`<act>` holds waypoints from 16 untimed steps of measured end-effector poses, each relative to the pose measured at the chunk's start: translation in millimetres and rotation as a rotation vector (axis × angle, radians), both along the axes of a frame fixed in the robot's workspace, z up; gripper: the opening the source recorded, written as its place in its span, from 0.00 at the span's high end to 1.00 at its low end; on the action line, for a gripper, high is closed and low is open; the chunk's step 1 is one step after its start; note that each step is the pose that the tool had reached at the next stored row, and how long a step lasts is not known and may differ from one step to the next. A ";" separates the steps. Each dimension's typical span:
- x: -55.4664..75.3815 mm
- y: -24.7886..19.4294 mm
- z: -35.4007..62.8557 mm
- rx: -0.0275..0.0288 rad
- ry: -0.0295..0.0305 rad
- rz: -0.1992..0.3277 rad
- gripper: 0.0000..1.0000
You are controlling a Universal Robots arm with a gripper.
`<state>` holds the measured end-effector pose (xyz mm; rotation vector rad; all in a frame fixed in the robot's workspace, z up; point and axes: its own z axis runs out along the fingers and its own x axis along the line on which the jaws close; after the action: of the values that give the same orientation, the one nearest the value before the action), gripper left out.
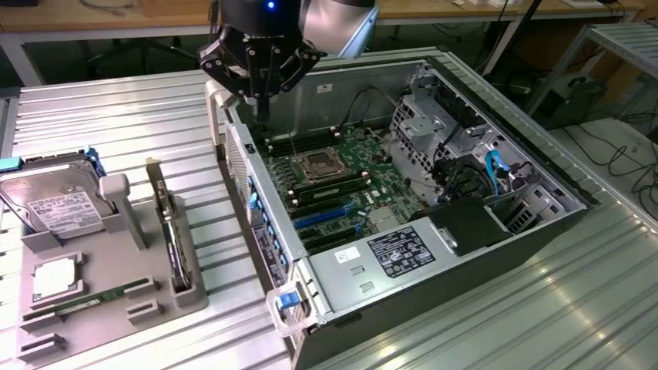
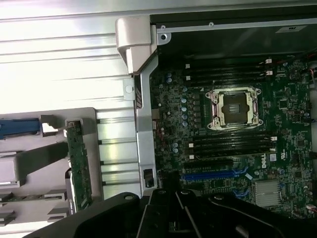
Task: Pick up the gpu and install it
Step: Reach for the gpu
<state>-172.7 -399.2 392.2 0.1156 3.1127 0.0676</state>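
The gpu (image 1: 169, 231) stands on edge in a slot of the grey holder (image 1: 113, 308), at the exterior view's left: a thin green board with a metal bracket at its far end. The wrist view shows its green edge (image 2: 79, 168) beside the case wall. My gripper (image 1: 260, 108) hangs high over the open computer case's rear corner, apart from the gpu, fingers together and holding nothing. Its dark fingers (image 2: 173, 218) hang over the motherboard (image 2: 233, 144), near the memory slots (image 2: 213, 174).
The holder also carries a silver hard drive (image 1: 57, 202), a processor (image 1: 54, 277) and a memory stick (image 1: 98, 297). The open tower case (image 1: 535, 231) lies on its side on the ribbed metal table (image 1: 123, 116), with a power supply (image 1: 396, 254) and blue cables (image 1: 494, 169) inside.
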 end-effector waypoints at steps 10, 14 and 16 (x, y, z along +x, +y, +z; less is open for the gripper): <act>-10.7 -0.1 -0.7 0.0001 -0.0001 0.001 0.89; -15.4 -0.2 -1.0 0.0001 0.0000 0.001 0.89; -17.0 -0.2 -1.2 0.0001 -0.0001 0.001 0.89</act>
<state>-189.7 -399.4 391.0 0.1142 3.1127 0.0677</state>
